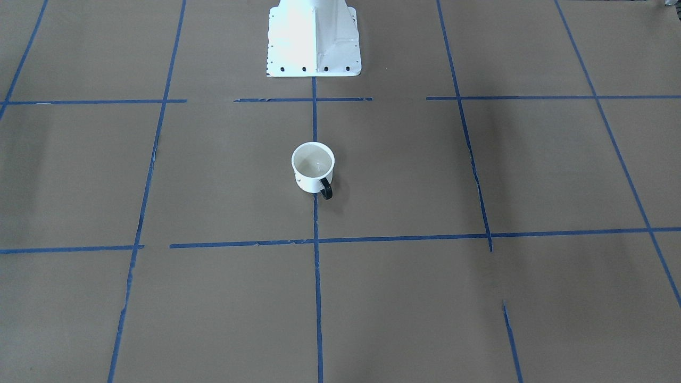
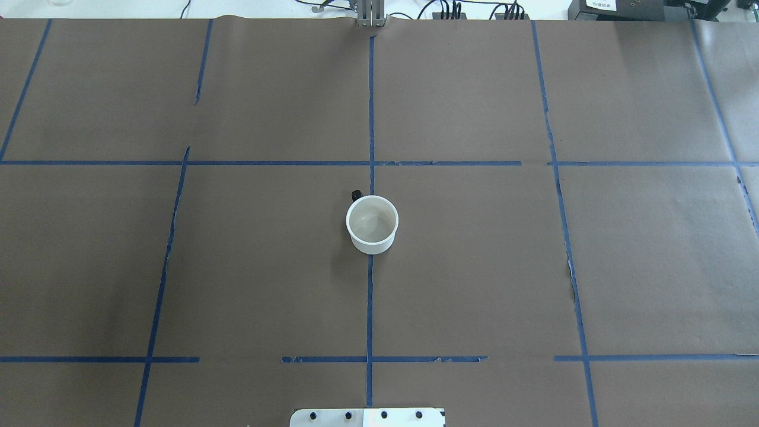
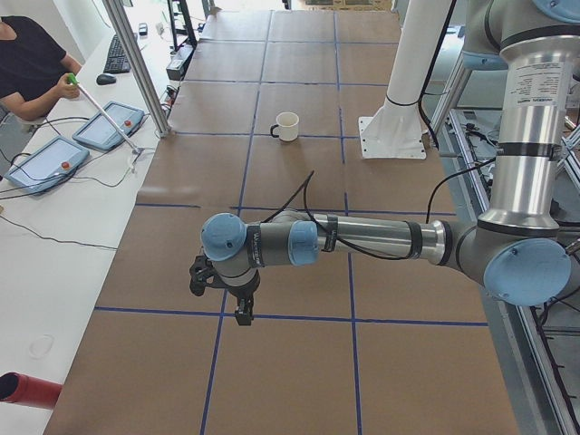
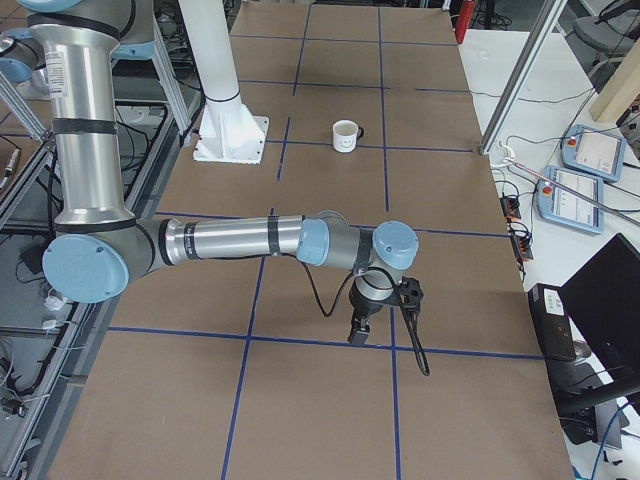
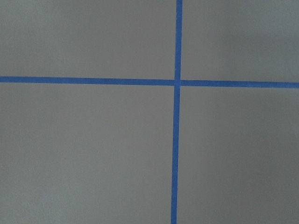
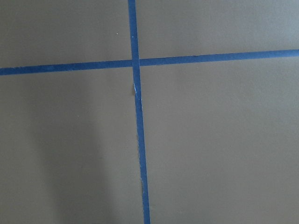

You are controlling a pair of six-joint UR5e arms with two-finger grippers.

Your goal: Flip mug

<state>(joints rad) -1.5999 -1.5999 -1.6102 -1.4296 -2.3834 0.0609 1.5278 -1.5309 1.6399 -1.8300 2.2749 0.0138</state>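
The white mug point(image 1: 313, 169) stands upright with its mouth up on the middle of the brown table, on a blue tape line. Its black handle point(image 1: 326, 189) points away from the robot base. It also shows in the overhead view point(image 2: 372, 223), the left side view point(image 3: 286, 126) and the right side view point(image 4: 346, 135), where it looks plain white. My left gripper point(image 3: 237, 306) hangs over the table's left end, far from the mug. My right gripper point(image 4: 362, 330) hangs over the right end, equally far. I cannot tell whether either is open or shut.
The robot's white base point(image 1: 314, 40) stands behind the mug. Blue tape lines grid the brown table point(image 2: 474, 267). An operator point(image 3: 27, 68) with a stick sits at a side bench in the left side view, next to teach pendants point(image 3: 109, 127). The wrist views show only table and tape.
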